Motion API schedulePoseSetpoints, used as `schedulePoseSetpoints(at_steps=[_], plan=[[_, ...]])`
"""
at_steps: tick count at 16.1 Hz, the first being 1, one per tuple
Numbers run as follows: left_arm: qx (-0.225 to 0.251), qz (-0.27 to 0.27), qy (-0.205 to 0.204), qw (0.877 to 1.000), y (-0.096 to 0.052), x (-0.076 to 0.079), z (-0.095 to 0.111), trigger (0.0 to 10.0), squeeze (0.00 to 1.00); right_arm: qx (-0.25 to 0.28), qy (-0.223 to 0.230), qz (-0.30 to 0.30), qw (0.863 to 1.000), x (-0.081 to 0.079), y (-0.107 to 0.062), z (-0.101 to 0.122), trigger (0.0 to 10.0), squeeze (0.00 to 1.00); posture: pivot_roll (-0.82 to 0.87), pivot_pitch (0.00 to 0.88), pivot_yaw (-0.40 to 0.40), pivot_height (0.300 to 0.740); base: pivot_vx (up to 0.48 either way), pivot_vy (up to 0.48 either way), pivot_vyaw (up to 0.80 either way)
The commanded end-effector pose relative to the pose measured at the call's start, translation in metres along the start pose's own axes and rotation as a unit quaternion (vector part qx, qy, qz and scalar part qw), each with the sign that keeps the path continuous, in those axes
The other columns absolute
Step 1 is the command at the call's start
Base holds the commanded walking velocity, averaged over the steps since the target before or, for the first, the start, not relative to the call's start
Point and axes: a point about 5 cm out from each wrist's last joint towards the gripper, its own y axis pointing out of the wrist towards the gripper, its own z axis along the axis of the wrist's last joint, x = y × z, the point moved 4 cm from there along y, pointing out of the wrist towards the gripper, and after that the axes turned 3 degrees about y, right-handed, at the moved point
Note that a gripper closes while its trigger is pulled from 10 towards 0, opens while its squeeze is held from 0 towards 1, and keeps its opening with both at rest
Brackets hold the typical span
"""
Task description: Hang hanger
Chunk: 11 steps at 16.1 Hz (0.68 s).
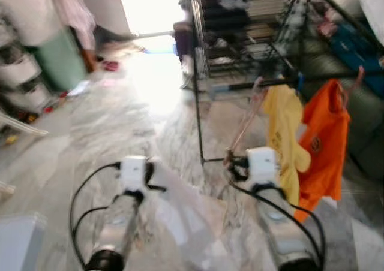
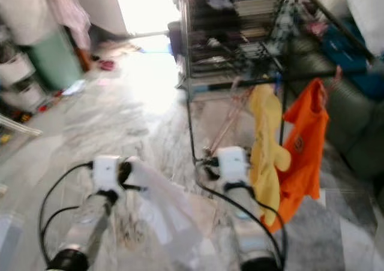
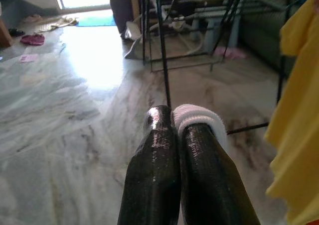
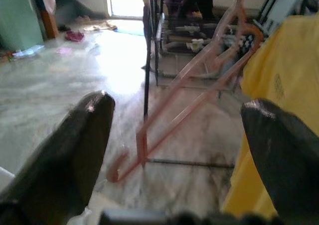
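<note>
Right of center, my right gripper [image 4: 179,135] gapes wide, empty; pink hanger [image 4: 199,80] could slide off the rail [image 1: 312,79]. Left gripper [image 3: 182,130] pinched closed on white cloth [image 3: 197,116].

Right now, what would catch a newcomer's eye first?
Two bright garments on the black drying rack's rail to the right: an orange shirt and a yellow garment beside it. Before them, the open right gripper faces a pink hanger. The left gripper pinches something white.

blurred rack shelves [image 1: 240,37] hold perhaps folded clothes.
</note>
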Motion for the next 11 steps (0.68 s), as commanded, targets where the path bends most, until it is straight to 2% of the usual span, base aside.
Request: schedulePoseSetpoints(at_steps=[1, 4, 11], plan=[[0.033, -0.010, 0.005, 0.999, 0.0112, 0.0069, 0.0208, 10.0, 0.00, 0.007, -0.002, -0.011, 1.000, 0.0101, 0.0043, 0.0047, 10.0, 0.00, -0.24, 0.000, 0.112, 0.740, 0.337, 0.000, 0.00], [0.032, -0.013, 0.012, 0.999, 0.0146, 0.0063, 0.0229, 10.0, 0.00, 0.009, 0.001, -0.016, 1.000, 0.0124, 0.0074, 0.0059, 10.0, 0.00, -0.25, 0.000, 0.122, 0.740, 0.300, 0.000, 0.00], [0.022, -0.031, 0.021, 0.999, 0.0122, 0.0117, 0.0155, 10.0, 0.00, 0.006, 0.004, -0.019, 1.000, 0.0103, 0.0070, 0.0026, 10.0, 0.00, -0.25, 0.000, 0.128, 0.740, 0.000, 0.000, 0.00]])
